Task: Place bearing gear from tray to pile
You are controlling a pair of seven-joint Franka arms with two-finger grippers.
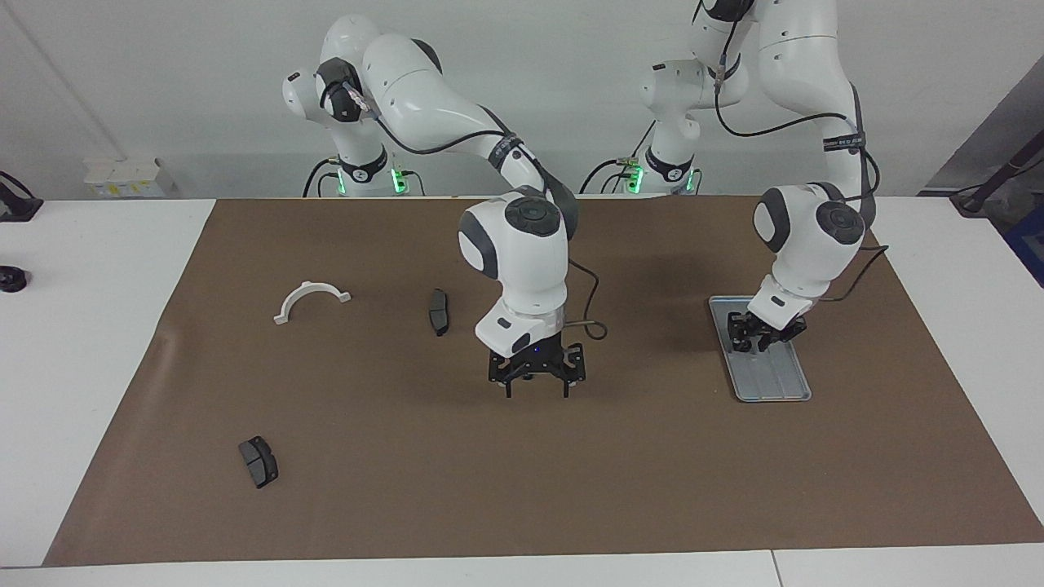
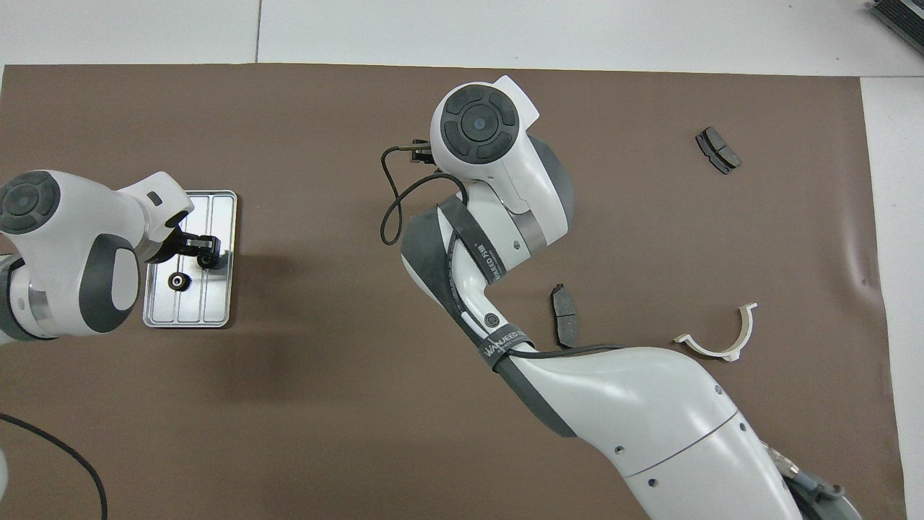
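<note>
The silver ribbed tray [image 1: 773, 381] [image 2: 205, 305] lies toward the left arm's end of the mat. Two black bearing gears sit in it: one [image 2: 210, 258] right at my left gripper [image 1: 752, 342] [image 2: 204, 248], which is down in the tray, the other [image 2: 177, 281] free, nearer the robots. The pile's parts lie scattered: a white half-ring bracket [image 1: 310, 286] [image 2: 711, 350] and two dark brake pads [image 1: 439, 311] [image 1: 258, 461]. My right gripper [image 1: 536, 393] hangs open low over the middle of the mat, holding nothing.
The brown mat [image 1: 652, 473] covers most of the white table. The right arm's forearm stretches across the mat between the nearer brake pad [image 2: 564, 325] and the middle. A black cable [image 2: 65, 451] lies near the left arm's base.
</note>
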